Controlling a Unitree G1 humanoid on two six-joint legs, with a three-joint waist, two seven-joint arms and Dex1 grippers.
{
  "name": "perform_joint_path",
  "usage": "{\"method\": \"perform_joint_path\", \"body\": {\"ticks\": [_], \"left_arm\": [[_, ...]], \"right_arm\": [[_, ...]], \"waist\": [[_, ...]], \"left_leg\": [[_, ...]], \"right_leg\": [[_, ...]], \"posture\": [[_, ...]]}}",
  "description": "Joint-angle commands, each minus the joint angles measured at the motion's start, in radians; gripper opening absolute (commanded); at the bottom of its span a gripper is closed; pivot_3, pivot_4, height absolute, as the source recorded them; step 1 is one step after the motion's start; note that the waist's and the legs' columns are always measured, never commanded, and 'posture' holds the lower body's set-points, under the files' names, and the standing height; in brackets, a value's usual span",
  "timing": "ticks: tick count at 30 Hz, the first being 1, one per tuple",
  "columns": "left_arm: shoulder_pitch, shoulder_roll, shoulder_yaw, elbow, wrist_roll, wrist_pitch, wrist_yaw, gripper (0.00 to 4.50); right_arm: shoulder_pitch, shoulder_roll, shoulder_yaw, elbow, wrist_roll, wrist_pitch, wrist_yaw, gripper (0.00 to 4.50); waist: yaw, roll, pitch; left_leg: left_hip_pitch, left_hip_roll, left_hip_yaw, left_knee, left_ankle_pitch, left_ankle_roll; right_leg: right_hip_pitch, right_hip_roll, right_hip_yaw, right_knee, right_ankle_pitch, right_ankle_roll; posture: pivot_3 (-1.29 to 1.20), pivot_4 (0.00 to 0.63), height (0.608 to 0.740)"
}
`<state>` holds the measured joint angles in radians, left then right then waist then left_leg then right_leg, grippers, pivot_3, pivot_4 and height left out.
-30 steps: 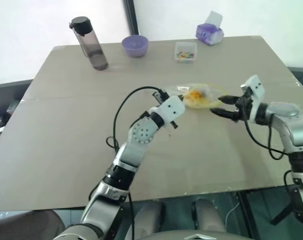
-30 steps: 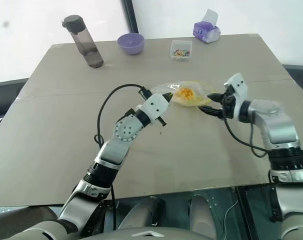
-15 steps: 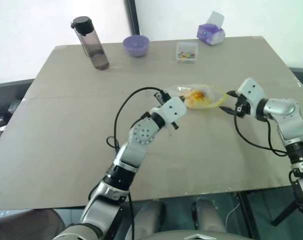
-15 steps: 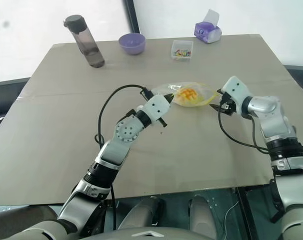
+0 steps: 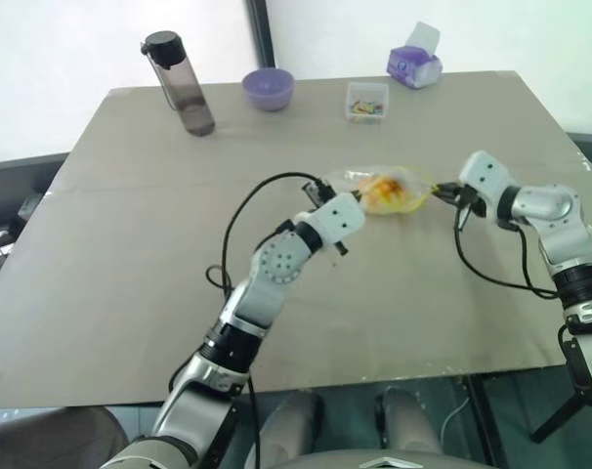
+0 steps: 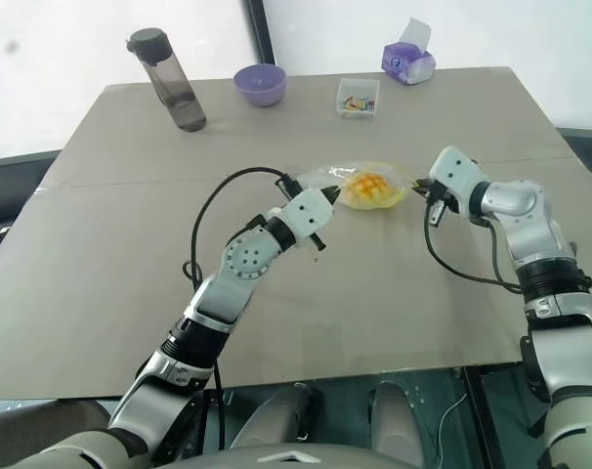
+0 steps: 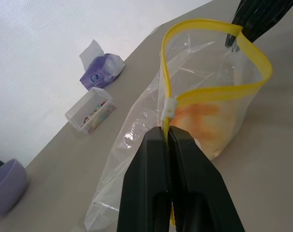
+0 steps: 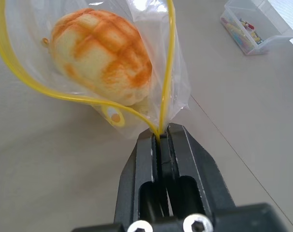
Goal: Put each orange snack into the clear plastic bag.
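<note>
Two grippers pinch a crinkled bag with a bun inside, at the centre of the frame.

The clear plastic bag [image 6: 359,186] lies wrinkled and glossy on the matte tan table [image 6: 394,293], its yellow seal strip looped open. Inside sits the orange snack [image 8: 102,54], a domed, soft-looking bun scored with a pale grid. The left gripper [image 7: 167,135] has its smooth black fingers clamped on the strip's near end; the right gripper [image 8: 161,137] is clamped on the opposite end. Toward the top stand a dark tinted bottle [image 6: 169,80], a rounded purple bowl [image 6: 259,84], a small clear box [image 6: 357,98] and a purple tissue pack [image 6: 407,61].
</note>
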<state>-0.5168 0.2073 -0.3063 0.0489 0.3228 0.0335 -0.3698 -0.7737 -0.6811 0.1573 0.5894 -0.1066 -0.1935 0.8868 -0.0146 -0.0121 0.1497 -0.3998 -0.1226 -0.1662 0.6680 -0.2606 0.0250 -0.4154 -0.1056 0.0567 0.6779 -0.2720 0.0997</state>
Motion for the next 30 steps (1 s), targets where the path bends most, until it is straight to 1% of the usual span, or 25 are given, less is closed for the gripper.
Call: {"method": "perform_joint_path", "body": {"ticks": [1, 4, 8, 14, 17, 18, 20, 21, 23, 24, 25, 26, 30], "left_arm": [[-0.013, -0.001, 0.002, -0.038, 0.0, -0.025, 0.009, 0.0], [-0.028, 0.007, 0.011, -0.037, 0.002, -0.031, 0.013, 0.0], [-0.081, 0.019, 0.053, -0.044, -0.014, -0.025, 0.022, 0.0], [-0.176, 0.065, 0.102, -0.024, -0.031, -0.023, 0.015, 0.0], [-0.199, 0.092, 0.082, -0.004, -0.036, -0.041, -0.018, 0.0], [-0.202, 0.098, 0.073, 0.0, -0.037, -0.052, -0.027, 0.0], [-0.196, 0.098, 0.057, 0.0, -0.045, -0.069, -0.038, 0.0], [-0.194, 0.097, 0.054, 0.0, -0.047, -0.073, -0.042, 0.0], [-0.187, 0.096, 0.05, -0.004, -0.052, -0.076, -0.05, 0.0], [-0.183, 0.095, 0.051, -0.006, -0.054, -0.077, -0.052, 0.0], [-0.179, 0.095, 0.05, -0.011, -0.055, -0.077, -0.057, 0.0], [-0.177, 0.095, 0.05, -0.015, -0.055, -0.078, -0.06, 0.0], [-0.177, 0.102, 0.052, -0.024, -0.051, -0.087, -0.069, 0.0]], "right_arm": [[-0.022, -0.021, -0.018, -0.009, -0.008, -0.025, -0.011, 0.01], [-0.039, -0.041, -0.028, -0.004, -0.018, -0.029, -0.019, 0.01], [-0.102, -0.094, -0.052, 0.008, -0.026, -0.029, -0.032, 0.01], [-0.199, -0.182, -0.078, -0.033, -0.013, 0.007, 0.002, 0.01], [-0.196, -0.206, -0.074, -0.078, 0.004, 0.019, 0.042, 0.01], [-0.191, -0.211, -0.071, -0.091, 0.007, 0.023, 0.051, 0.45], [-0.151, -0.224, -0.066, -0.154, 0.024, 0.043, 0.086, 0.81], [-0.139, -0.228, -0.065, -0.175, 0.027, 0.049, 0.094, 1.34], [-0.117, -0.244, -0.059, -0.221, 0.023, 0.073, 0.113, 2.22], [-0.107, -0.252, -0.057, -0.244, 0.023, 0.09, 0.13, 2.78], [-0.093, -0.265, -0.059, -0.291, 0.041, 0.134, 0.169, 3.35], [-0.088, -0.272, -0.063, -0.334, 0.059, 0.179, 0.199, 3.83], [-0.1, -0.266, -0.069, -0.433, 0.085, 0.241, 0.228, 3.83]], "waist": [[0.0, 0.0, 0.0], [0.001, 0.0, 0.0], [0.001, 0.0, 0.0], [0.0, 0.0, 0.0], [0.001, 0.0, 0.001], [0.002, 0.0, 0.001], [0.003, 0.0, 0.001], [0.004, 0.0, 0.001], [0.004, 0.0, 0.001], [0.003, 0.0, 0.001], [0.002, 0.0, 0.001], [0.002, 0.0, 0.001], [-0.001, 0.0, 0.001]], "left_leg": [[0.0, 0.0, 0.0, 0.0, 0.0, 0.0], [0.0, 0.0, 0.0, 0.0, 0.0, 0.0], [0.0, 0.0, 0.0, 0.0, 0.0, 0.0], [0.0, 0.0, 0.0, -0.001, 0.0, 0.0], [0.0, 0.0, 0.0, -0.001, 0.0, 0.0], [-0.001, 0.0, 0.0, -0.001, 0.0, 0.0], [-0.001, 0.0, 0.0, -0.001, 0.0, 0.0], [-0.001, 0.0, 0.0, -0.001, 0.0, 0.0], [-0.001, 0.0, -0.001, -0.001, 0.0, 0.0], [-0.001, 0.0, -0.001, -0.001, 0.0, 0.0], [-0.001, 0.0, -0.001, -0.001, 0.0, 0.0], [-0.001, 0.0, -0.001, -0.001, 0.0, 0.0], [-0.001, 0.0, 0.0, -0.001, 0.0, 0.0]], "right_leg": [[0.0, 0.0, 0.0, 0.0, 0.0, 0.0], [0.0, 0.0, 0.0, 0.0, 0.0, 0.0], [0.0, 0.0, 0.0, 0.0, 0.0, 0.0], [0.0, 0.0, 0.0, -0.001, 0.0, 0.0], [0.0, 0.0, 0.0, -0.001, 0.0, 0.0], [0.0, 0.0, 0.0, -0.001, 0.0, 0.0], [0.0, 0.0, 0.0, -0.001, 0.0, 0.0], [0.0, 0.0, 0.0, -0.002, 0.0, 0.0], [0.0, 0.0, -0.001, -0.002, 0.0, 0.0], [0.0, 0.0, -0.001, -0.002, 0.0, 0.0], [0.0, 0.0, -0.001, -0.002, 0.0, 0.0], [0.0, 0.0, -0.001, -0.001, 0.0, 0.0], [-0.001, 0.0, 0.0, -0.001, 0.0, 0.0]], "posture": [[0.0, 0.15, 0.74], [0.0, 0.15, 0.74], [0.0, 0.15, 0.74], [0.0, 0.15, 0.74], [0.0, 0.15, 0.74], [0.0, 0.15, 0.74], [0.0, 0.15, 0.74], [0.0, 0.15, 0.74], [0.0, 0.15, 0.74], [0.0, 0.15, 0.74], [0.0, 0.15, 0.74], [0.0, 0.15, 0.74], [0.0, 0.15, 0.74]]}}
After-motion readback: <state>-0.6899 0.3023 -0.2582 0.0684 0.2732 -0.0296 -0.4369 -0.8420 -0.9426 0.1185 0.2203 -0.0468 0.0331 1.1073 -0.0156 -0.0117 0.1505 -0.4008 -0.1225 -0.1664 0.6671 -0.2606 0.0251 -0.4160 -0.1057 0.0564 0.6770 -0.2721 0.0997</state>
